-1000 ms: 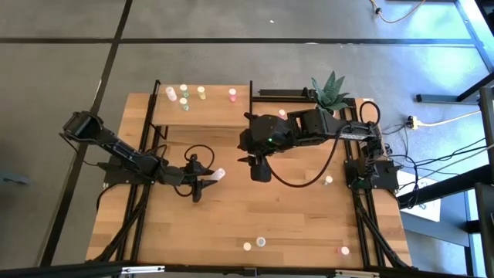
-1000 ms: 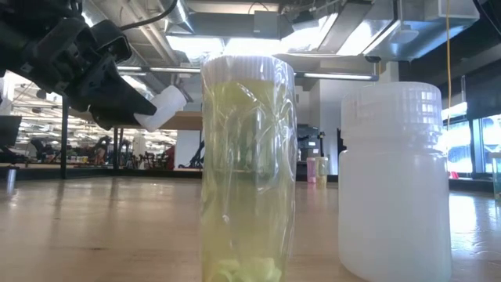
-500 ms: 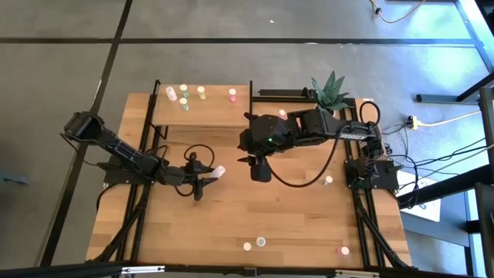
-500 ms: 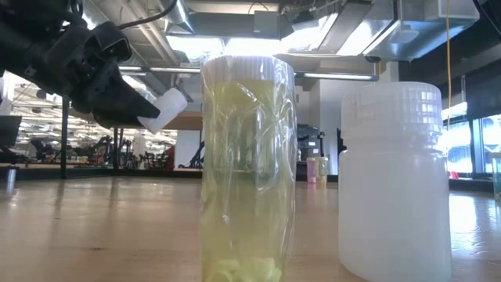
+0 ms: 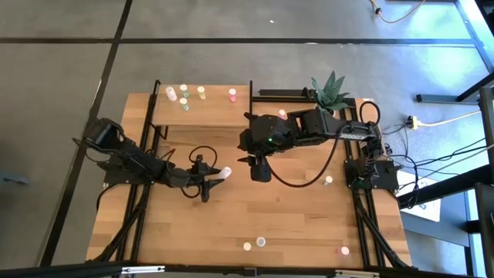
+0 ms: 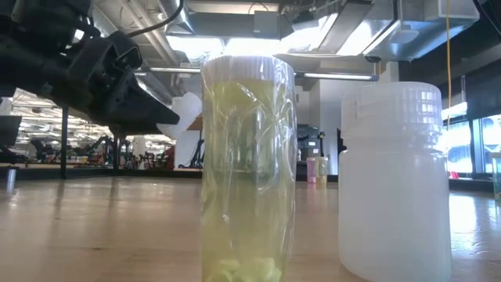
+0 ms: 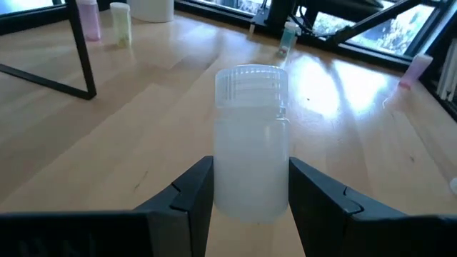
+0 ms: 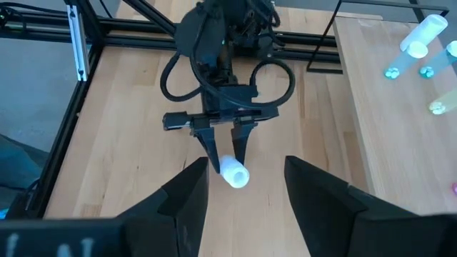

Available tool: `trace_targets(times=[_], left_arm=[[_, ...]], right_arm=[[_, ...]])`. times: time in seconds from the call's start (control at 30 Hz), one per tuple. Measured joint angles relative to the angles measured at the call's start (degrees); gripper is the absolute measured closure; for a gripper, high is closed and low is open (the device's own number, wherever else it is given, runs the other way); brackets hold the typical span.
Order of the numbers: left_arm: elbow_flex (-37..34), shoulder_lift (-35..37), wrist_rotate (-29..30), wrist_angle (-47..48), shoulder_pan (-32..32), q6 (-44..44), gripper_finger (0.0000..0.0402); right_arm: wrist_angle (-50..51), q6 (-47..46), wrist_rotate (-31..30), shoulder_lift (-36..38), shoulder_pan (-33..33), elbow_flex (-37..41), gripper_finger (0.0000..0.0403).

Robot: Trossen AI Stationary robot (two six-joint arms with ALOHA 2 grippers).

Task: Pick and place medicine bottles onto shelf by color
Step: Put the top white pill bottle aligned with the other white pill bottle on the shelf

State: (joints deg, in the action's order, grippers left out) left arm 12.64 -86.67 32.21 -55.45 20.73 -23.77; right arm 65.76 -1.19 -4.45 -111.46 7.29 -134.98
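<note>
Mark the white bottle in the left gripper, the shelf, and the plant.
white bottle (image 7: 251,143), left wrist view, on its body between the fingers.
left gripper (image 5: 218,177), high view, between its fingertips.
shelf (image 5: 224,114), high view, on bare planking.
plant (image 5: 330,89), high view, on its leaves.

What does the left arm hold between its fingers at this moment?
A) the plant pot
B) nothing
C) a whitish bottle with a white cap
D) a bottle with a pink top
C: in the left wrist view the two dark fingers clamp a whitish bottle with a white ribbed cap, and the right wrist view shows the same bottle lifted above the table in the left gripper.
</note>
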Motion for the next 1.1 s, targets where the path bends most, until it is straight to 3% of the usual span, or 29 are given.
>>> trace_targets(times=[0.47, 0.7, 1.1], left_arm=[[0.0, -20.5, 0.3, -26.2, 0.0, 0.0, 0.0252], [1.2, -25.5, -0.1, -28.0, 0.0, -3.7, 0.0252], [1.5, -25.9, -0.2, -27.7, 0.0, -4.2, 0.0252]], right_arm=[[-0.1, 0.0, 0.0, 0.0, 0.0, 0.0, 0.0217], [-0.1, 0.0, 0.0, 0.0, 0.0, 0.0, 0.0217], [-0.2, 0.0, 0.0, 0.0, 0.0, 0.0, 0.0217]])
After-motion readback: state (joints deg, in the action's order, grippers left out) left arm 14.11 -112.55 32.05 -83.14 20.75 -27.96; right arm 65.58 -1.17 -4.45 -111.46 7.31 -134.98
